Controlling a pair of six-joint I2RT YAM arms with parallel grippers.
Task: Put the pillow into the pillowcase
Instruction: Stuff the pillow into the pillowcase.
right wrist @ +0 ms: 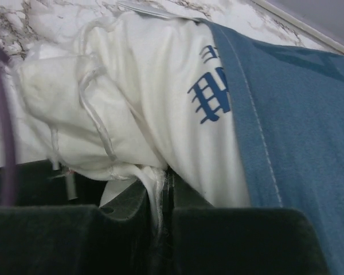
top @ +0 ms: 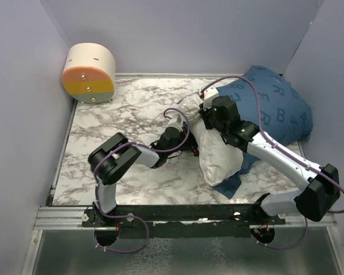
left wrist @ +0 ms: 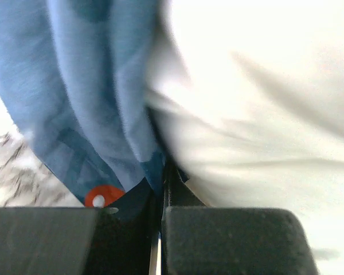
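Pillow (top: 218,154) half inside pillowcase (top: 281,109), right of centre on table (top: 120,114). Left gripper (left wrist: 161,195) closed, pinching pillowcase edge. Right gripper (right wrist: 167,195) closed on pillow seam. Stuffing step in hand — next move probably calls for drawing the edge over the pillow.

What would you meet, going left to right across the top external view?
round cream drum → left arm's elbow → pillow → pillowcase

Desk (top: 132,114): marble-patterned top. Cream drum (top: 89,73) with an orange-and-yellow end face lies on its side at the desk's far-left corner.
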